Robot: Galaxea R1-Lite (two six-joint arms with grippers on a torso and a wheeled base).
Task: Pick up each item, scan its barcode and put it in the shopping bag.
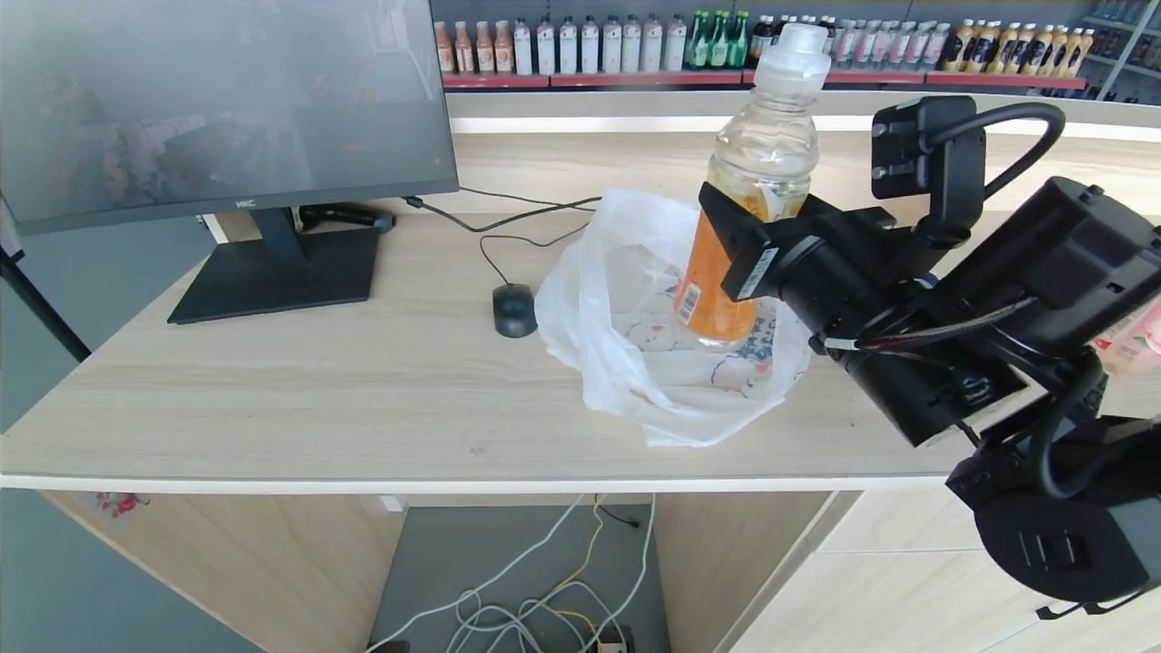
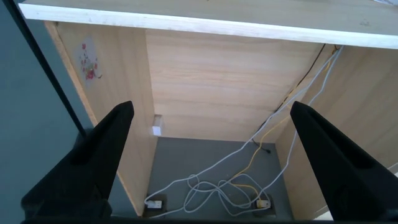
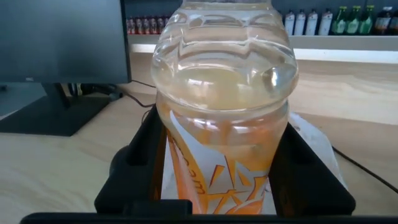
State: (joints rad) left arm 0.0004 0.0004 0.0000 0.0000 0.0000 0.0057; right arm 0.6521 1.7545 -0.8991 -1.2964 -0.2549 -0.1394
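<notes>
Orange label paper is wrapped round the lower half of the bottle (image 1: 760,154), which is held upright in the right gripper (image 1: 748,240). The two black fingers are clamped on either side of the labelled part, below the clear shoulder and the white cap. In the right wrist view the bottle (image 3: 221,93) is seen standing between the fingers of that gripper (image 3: 221,186), pressed by both. A barcode is printed low on the label, on the side turned left, below the gripper's near finger. The bottle is held over the open mouth of the white plastic bag (image 1: 590,308), which lies crumpled on the wooden counter (image 1: 317,390); whether the base of the bottle touches the bag cannot be told. A dark mouse (image 1: 514,309) is set just to the left of the bag, its cord running far toward the monitor (image 1: 227,100) at the far left. Shelves of bottles (image 1: 635,45) are lined up well behind the counter. The left gripper (image 2: 210,124) is held low with its fingers spread wide and nothing between them, facing the space under the counter, where loose cables (image 2: 217,186) are coiled on the floor.
</notes>
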